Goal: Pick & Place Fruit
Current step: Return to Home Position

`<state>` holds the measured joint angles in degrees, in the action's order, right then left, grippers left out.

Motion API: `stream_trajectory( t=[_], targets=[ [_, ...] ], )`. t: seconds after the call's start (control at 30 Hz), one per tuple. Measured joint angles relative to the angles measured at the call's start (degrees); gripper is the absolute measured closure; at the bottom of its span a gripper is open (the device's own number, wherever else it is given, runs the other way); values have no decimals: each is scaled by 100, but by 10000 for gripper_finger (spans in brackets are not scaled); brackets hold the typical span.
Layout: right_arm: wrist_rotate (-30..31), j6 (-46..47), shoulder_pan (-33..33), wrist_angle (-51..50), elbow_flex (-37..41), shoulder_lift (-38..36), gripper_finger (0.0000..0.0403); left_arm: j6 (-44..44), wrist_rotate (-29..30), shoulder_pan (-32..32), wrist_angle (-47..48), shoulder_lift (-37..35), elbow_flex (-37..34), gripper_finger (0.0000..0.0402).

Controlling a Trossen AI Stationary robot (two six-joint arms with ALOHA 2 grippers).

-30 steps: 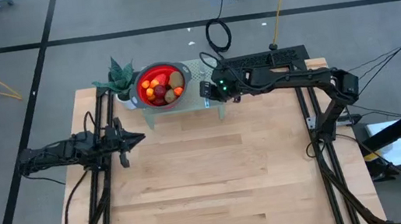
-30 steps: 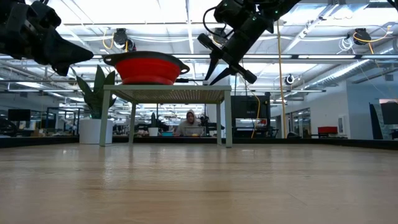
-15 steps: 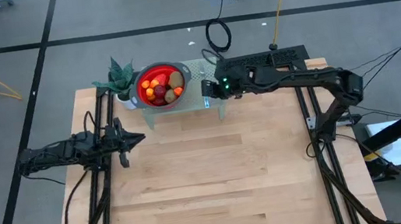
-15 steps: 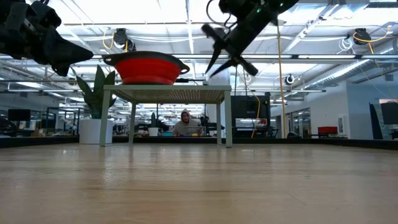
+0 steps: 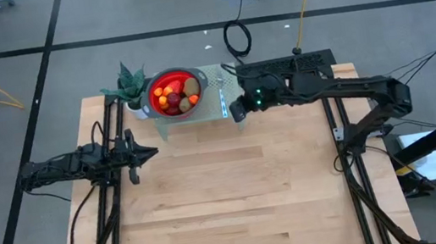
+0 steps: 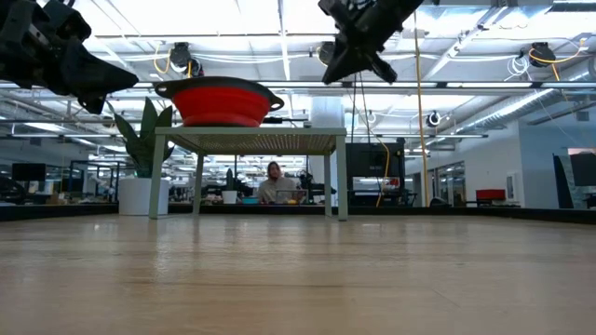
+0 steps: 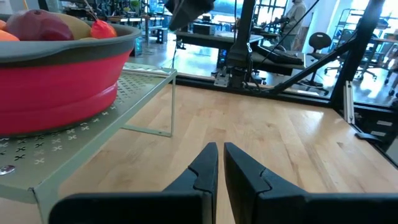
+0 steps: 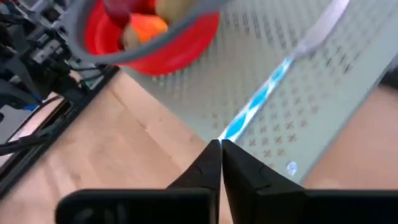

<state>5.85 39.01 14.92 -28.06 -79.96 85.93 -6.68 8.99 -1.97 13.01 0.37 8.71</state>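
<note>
The fruit [image 5: 175,94] lies heaped in a red bowl with a grey rim [image 5: 196,80], which stands on a pale green perforated shelf [image 5: 200,118] at the table's far edge. A slim blue-and-white stick [image 5: 223,102] lies flat on the shelf to the bowl's right. My right gripper [image 5: 236,109] hangs shut, slanting down, above the stick's near end [image 8: 233,132] and clear of the shelf [image 6: 251,140]. My left gripper [image 5: 154,151] waits shut and level at the table's left, near the shelf's left corner, with nothing in it [image 7: 221,155].
A potted green plant [image 5: 131,84] stands left of the bowl at the far left corner. Bare wooden tabletop [image 5: 229,197] stretches from the shelf to the near edge. A person sits in the room behind the table [image 6: 277,186].
My right gripper has risen from beside the bowl, rolling about its own axis. Its fingers, spread a second ago, are now shut. The stick on the shelf, covered by the gripper before, now shows.
</note>
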Motion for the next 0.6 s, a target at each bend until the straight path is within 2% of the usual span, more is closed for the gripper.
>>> stream_trajectory(
  t=[0.13, 0.3, 0.4, 0.6],
  targets=[
    [454, -622, -165, -41, -3, -182, 396, 0, -2, 1, -1, 0, 1, 376],
    [519, -1410, -370, -117, 0, -474, 401, 1, 2, 2, 0, -1, 1, 376],
    [843, -1772, -566, -114, 17, -669, 402, 0, 4, 0, -1, -1, 0, 376],
    [1213, -2024, -943, 65, 636, -1352, 402, -4, 4, 2, 6, -1, 0, 397]
  ],
)
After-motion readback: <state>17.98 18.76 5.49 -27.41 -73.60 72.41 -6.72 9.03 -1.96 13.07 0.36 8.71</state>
